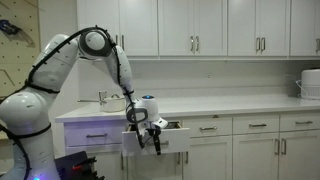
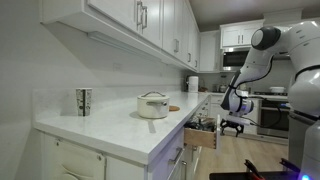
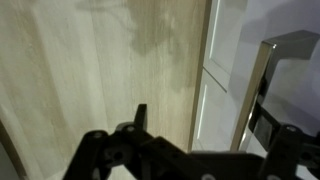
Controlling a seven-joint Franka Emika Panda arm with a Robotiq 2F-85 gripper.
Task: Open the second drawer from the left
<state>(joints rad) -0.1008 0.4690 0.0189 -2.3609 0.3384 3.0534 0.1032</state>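
— Where is the drawer [image 1: 176, 140]?
— Right of the arm [image 1: 118, 65], under the counter [image 1: 230, 104]. It stands pulled out, so its wooden side [image 2: 203, 134] shows in an exterior view.
— And the pincer [image 3: 205, 118]?
— Its fingers [image 3: 140, 115] are apart, the handle [image 3: 258, 85] between them, not clamped. I think you only hook it to pull. The other drawers [image 1: 215, 127], further right, are shut.

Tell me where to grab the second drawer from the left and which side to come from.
Grip the short silver bar handle at the centre of the drawer front, coming straight from the room side. The bar stands off that front, so jaws can close across it.
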